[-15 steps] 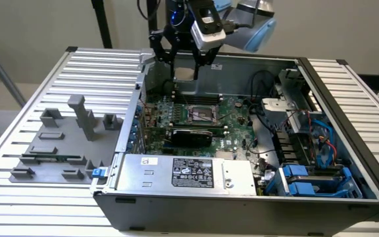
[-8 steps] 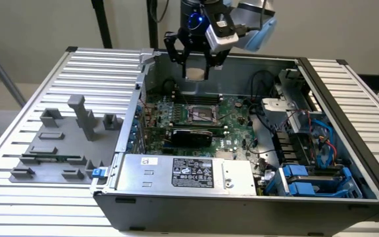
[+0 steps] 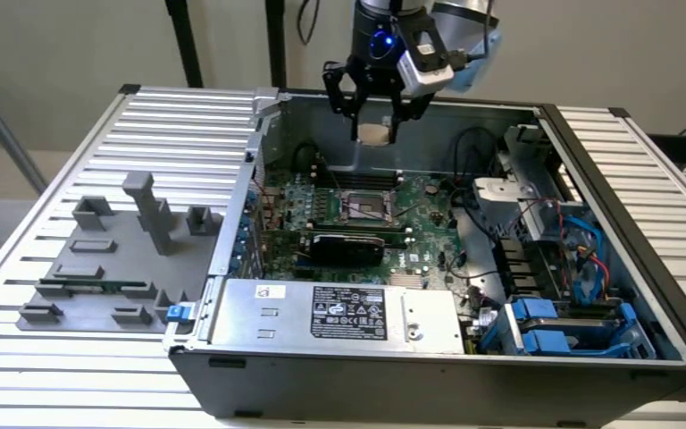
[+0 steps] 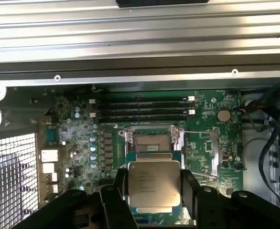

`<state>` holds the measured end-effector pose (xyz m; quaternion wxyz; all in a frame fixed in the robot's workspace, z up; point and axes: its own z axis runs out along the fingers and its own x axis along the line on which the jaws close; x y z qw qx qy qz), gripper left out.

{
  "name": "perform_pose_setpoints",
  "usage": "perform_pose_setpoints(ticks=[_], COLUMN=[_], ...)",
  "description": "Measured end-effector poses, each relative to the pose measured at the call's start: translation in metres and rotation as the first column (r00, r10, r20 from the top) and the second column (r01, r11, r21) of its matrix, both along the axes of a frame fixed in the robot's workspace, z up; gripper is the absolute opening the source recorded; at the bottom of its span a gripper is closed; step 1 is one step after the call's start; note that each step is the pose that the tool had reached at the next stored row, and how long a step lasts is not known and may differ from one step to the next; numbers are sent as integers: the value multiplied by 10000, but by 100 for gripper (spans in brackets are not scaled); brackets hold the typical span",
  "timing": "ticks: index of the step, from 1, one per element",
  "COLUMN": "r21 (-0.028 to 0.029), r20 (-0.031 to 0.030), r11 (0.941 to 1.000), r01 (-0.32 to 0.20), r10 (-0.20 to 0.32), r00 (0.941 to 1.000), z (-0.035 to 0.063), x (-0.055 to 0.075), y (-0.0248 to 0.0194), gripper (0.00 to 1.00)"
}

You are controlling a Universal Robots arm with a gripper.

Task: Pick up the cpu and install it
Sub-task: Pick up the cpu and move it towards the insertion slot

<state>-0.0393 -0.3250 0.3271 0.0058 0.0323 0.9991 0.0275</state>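
Note:
The cpu [image 4: 153,186], a flat square chip with a pale silvery top, sits between my gripper's [image 4: 154,193] black fingers [image 4: 122,188], which are shut on its two sides. In the exterior view the gripper [image 3: 375,132] hangs above the open computer case with the cpu [image 3: 375,135] at its tips, over the far part of the green motherboard [image 3: 421,201]. The dark metal-framed socket [image 3: 363,208] lies below and nearer the case's front; in the wrist view the socket [image 4: 152,140] shows just beyond the held chip.
The case [image 3: 439,366] holds a silver power supply box [image 3: 337,313] with a black label at the front, cables and blue drive bays [image 3: 564,326] on the exterior view's right. Memory slots [image 4: 142,109] run beside the socket. A grey fixture [image 3: 111,268] stands on the slatted table.

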Motion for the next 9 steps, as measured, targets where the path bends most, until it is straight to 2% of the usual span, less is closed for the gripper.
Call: perform_pose_setpoints(ticks=[5,9], r21=[2,1], r20=[1,-1], r11=[10000,10000], r01=[0,0], r10=[0,0], r00=[10000,10000], z=[-87,-93], x=[110,137], y=[42,45], gripper=[55,55])
